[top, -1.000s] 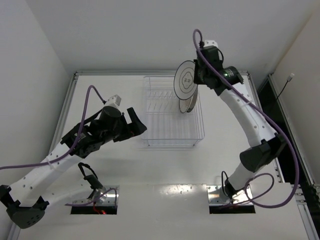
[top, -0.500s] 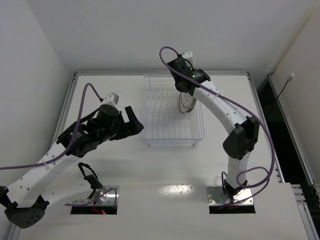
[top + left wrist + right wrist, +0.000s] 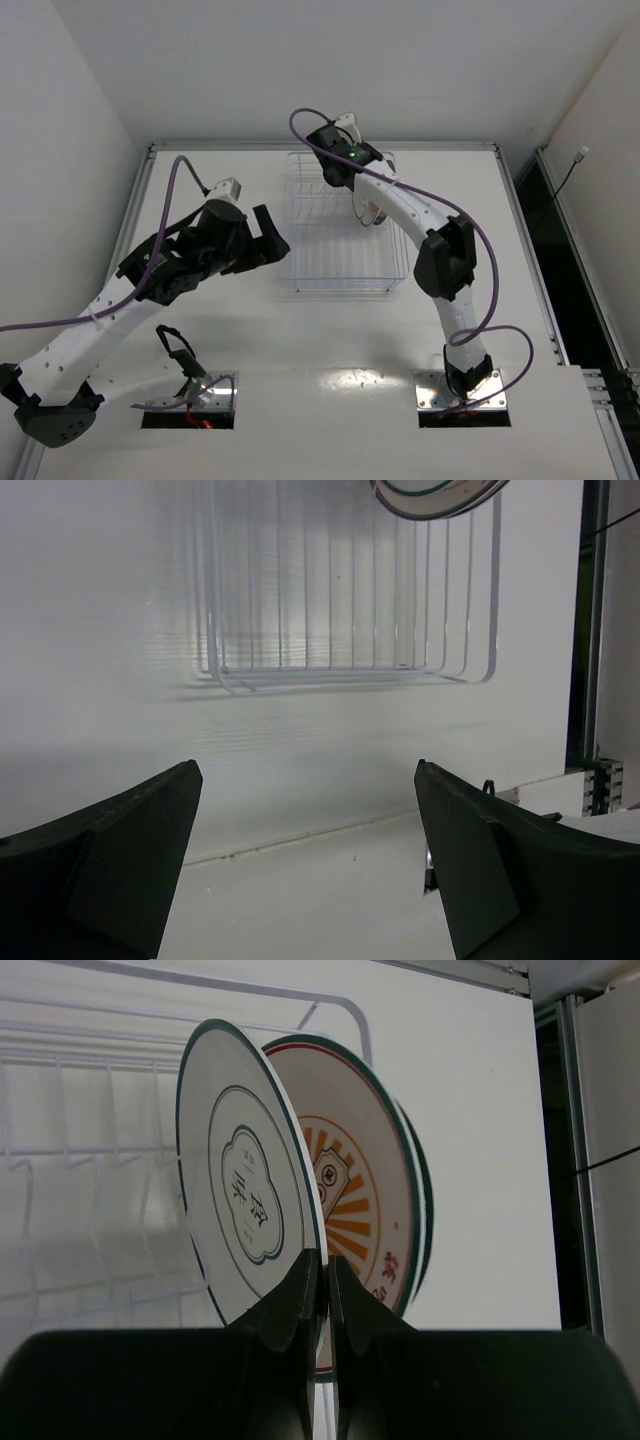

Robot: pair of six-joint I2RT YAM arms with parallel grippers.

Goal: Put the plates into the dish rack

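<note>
right gripper clamped on ringed plate | ringed plate upright, parallel to orange plate just beside it in rack | left gripper spread, empty, outside rack

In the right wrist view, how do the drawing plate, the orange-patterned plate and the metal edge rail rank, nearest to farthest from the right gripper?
1. Drawing plate: held upright in the right gripper.
2. Orange-patterned plate: just behind it, slightly right.
3. Metal edge rail: far right, well beyond both plates.
</note>
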